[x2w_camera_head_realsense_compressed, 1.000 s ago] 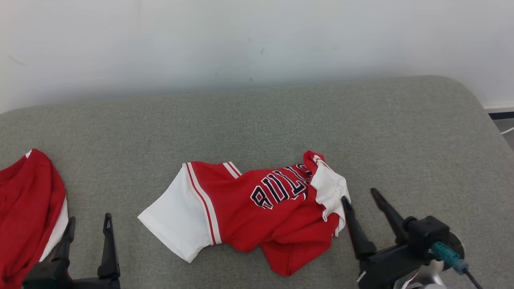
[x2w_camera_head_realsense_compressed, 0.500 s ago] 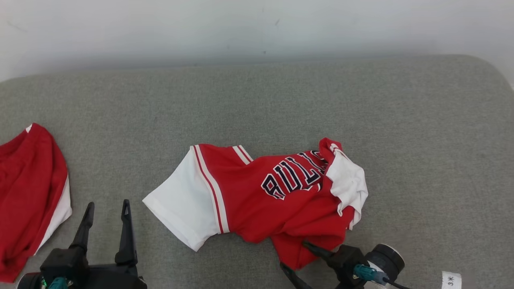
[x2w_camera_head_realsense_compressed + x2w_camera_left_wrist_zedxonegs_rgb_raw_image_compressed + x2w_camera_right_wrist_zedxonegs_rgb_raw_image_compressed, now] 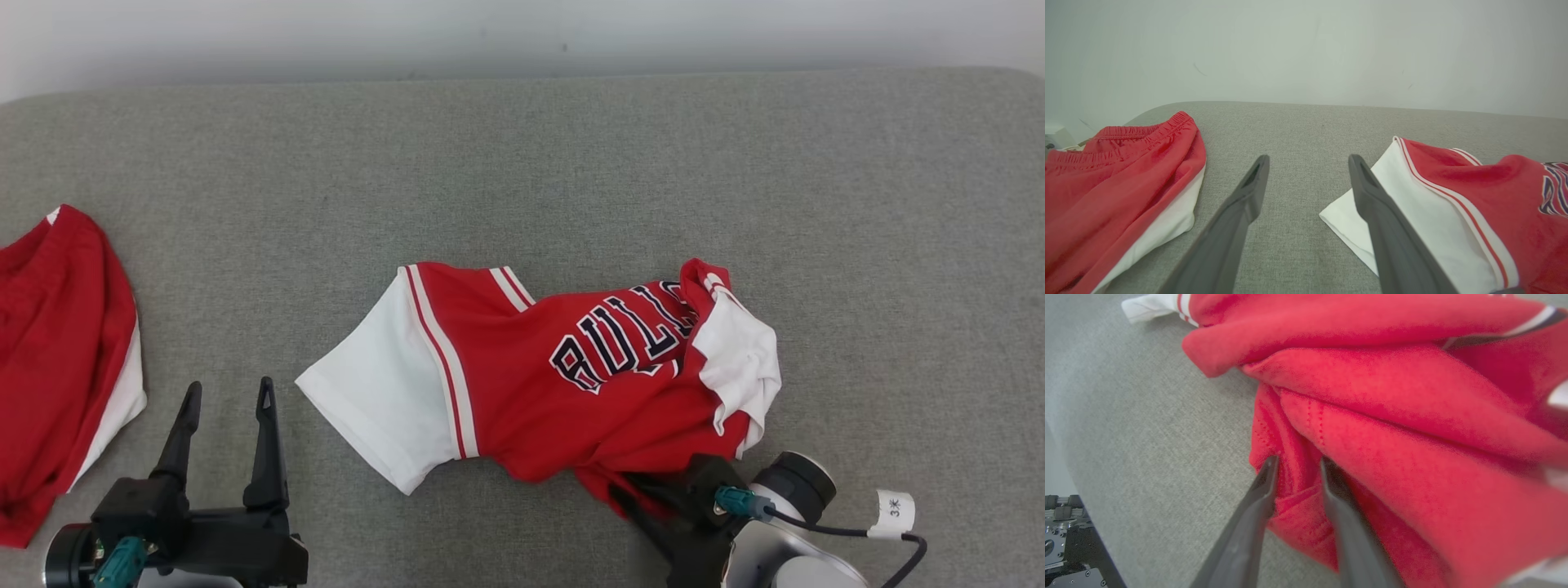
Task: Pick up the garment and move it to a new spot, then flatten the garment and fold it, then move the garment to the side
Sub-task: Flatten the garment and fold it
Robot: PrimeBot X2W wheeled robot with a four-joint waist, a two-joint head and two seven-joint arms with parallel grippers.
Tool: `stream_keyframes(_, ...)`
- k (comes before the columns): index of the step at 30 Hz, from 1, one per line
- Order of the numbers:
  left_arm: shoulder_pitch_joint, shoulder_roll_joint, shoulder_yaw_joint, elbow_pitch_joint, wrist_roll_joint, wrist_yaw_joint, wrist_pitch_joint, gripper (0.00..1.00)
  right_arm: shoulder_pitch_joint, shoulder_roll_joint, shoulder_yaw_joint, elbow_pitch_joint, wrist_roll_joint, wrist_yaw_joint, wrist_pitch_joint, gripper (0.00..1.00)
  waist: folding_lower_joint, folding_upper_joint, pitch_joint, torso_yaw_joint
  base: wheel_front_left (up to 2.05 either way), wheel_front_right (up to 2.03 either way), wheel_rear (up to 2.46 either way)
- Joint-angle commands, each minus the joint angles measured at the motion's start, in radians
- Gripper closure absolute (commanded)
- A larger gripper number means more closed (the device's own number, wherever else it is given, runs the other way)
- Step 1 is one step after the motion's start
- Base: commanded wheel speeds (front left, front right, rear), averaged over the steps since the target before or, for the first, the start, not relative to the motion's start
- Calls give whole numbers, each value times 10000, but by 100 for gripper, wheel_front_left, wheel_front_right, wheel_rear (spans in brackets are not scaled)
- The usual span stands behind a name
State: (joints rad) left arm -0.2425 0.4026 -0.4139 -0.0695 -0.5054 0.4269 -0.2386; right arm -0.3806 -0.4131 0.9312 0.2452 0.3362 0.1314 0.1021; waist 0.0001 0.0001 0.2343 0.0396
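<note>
Presently, a hem fold of the red Bulls jersey (image 3: 571,367) is being closed on by the right pincer (image 3: 1298,462); the left pincer (image 3: 226,396) is held open, the jersey's white sleeve (image 3: 1433,220) lying just right of it.

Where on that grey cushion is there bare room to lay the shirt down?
The widest bare stretch is the far strip of the cushion, between the wall and the jersey. Right of the jersey is bare too. Narrower: the gap between shorts and jersey. The near edge is crowded by the left gripper and right gripper.
</note>
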Motion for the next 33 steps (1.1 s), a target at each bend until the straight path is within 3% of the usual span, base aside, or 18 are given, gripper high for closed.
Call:
stream_keyframes(1, -56, 13, 59, 60, 54, 16, -73, 0, -22, -132, 102, 139, 93, -12, 151, 100, -1, -1, 15, -83, 0, 0, 0)
stream_keyframes(6, 24, 46, 189, 100, 34, 57, -109, 0, -271, -339, -90, -513, 293, -12, -23, 100, -1, -1, -34, -323, 0, 0, 0)
stream_keyframes(15, 198, 268, 407, -181, 89, 261, -56, 0, -631, -1252, 351, -3396, 982, -10, 879, 100, -1, -1, -88, -890, 0, 0, 0)
stream_keyframes(20, 320, 360, 480, -273, 35, 336, -25, 0, -798, -1627, 10, -4876, 1427, -12, 1312, 100, -1, -1, -172, -1077, 0, 0, 0)
stream_keyframes(25, 408, 396, 475, -320, -13, 377, 13, 0, -569, -1622, -1172, -5444, 1423, -12, 1295, 100, -1, -1, -301, -1136, 0, 0, 0)
stream_keyframes(33, 296, 399, 323, -351, 4, 331, 103, 0, 443, -970, -4269, -4519, 1353, -12, 539, 100, -1, -1, -384, -1012, 0, 0, 0)
